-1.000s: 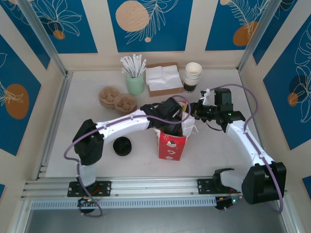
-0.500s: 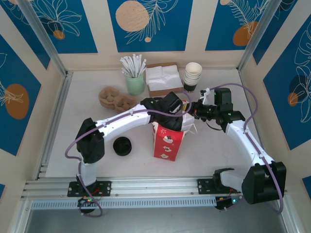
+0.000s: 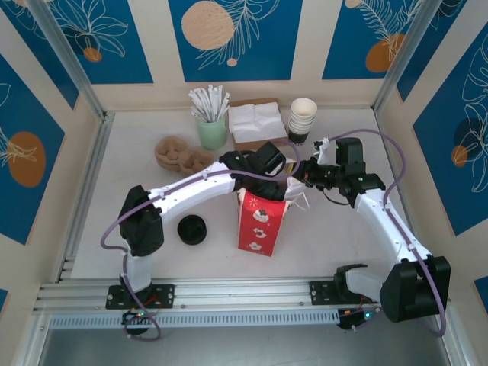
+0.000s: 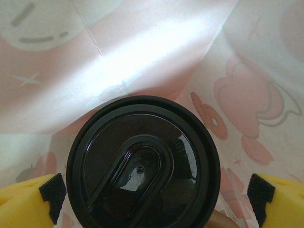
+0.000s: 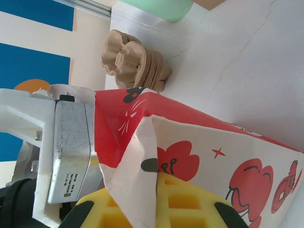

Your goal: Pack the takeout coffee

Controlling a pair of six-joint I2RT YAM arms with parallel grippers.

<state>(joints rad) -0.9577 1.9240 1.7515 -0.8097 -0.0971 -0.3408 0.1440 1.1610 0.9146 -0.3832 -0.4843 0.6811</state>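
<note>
Overhead view; wrist close-ups at bag

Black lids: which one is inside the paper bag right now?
The takeout coffee's lid, between the pads of the open left pincer, with the printed bag paper behind it. The other lid lies loose on the table, left of the bag.

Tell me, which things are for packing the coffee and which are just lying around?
For the job: takeout coffee, red-and-white paper bag.
Just lying about: loose black lid, stacked cups, napkins, straws, brown cup trays.
</note>
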